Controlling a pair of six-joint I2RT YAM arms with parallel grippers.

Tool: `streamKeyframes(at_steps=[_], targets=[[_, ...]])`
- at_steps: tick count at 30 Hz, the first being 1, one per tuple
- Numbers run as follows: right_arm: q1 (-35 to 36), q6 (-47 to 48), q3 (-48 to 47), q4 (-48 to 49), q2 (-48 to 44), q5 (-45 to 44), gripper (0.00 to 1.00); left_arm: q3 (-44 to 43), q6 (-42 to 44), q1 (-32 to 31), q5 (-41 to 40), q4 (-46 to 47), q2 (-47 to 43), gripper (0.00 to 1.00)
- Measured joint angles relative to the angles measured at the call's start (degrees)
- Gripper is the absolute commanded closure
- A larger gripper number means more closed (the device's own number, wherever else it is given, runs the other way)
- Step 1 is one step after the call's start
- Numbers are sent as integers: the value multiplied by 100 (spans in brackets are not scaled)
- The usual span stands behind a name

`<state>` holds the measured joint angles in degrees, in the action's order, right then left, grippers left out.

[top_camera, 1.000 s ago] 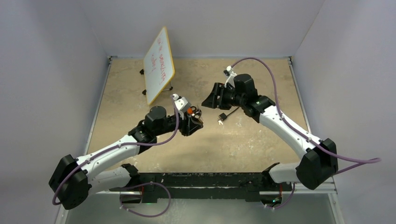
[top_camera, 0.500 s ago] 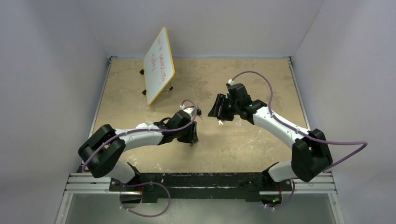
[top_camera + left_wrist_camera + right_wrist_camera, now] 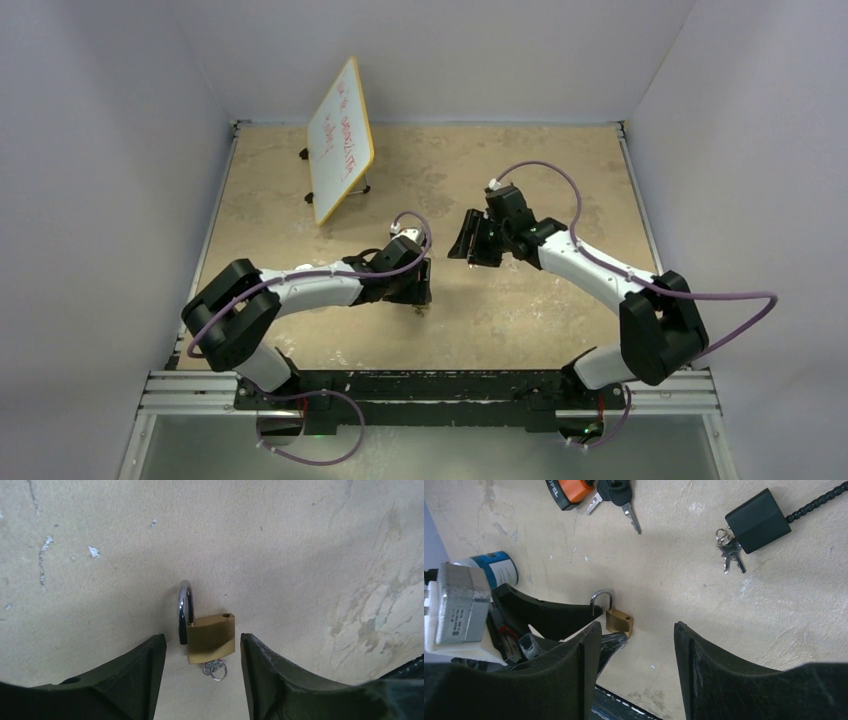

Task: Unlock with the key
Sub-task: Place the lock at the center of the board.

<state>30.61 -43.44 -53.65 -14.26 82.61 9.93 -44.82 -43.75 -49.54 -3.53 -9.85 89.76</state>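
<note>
The brass padlock (image 3: 210,637) is lying flat on the desk (image 3: 280,545). Its shackle (image 3: 184,605) is standing sprung free of the body and its keys (image 3: 215,669) are hanging at the keyhole end, so I'm judging it unlocked. My left fingers (image 3: 150,665) are standing partly open on either side of it, gripping nothing. My right fingers (image 3: 709,670) are hovering wide and empty nearby. Only the right wrist view is showing me a black cable lock (image 3: 758,521), orange-tagged keys (image 3: 574,490) and a blue can (image 3: 494,570). The top view is barely showing the padlock.
</note>
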Motion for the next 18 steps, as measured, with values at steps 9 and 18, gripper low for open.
streamKeyframes(at_steps=[9, 18], targets=[[0, 216, -39, 70, 367, -11, 41, 0, 262, 0, -404, -378, -455, 35], [2, 894, -1014, 402, 1443, 66, 42, 164, 96, 170, -800, -398, -1244, 46]])
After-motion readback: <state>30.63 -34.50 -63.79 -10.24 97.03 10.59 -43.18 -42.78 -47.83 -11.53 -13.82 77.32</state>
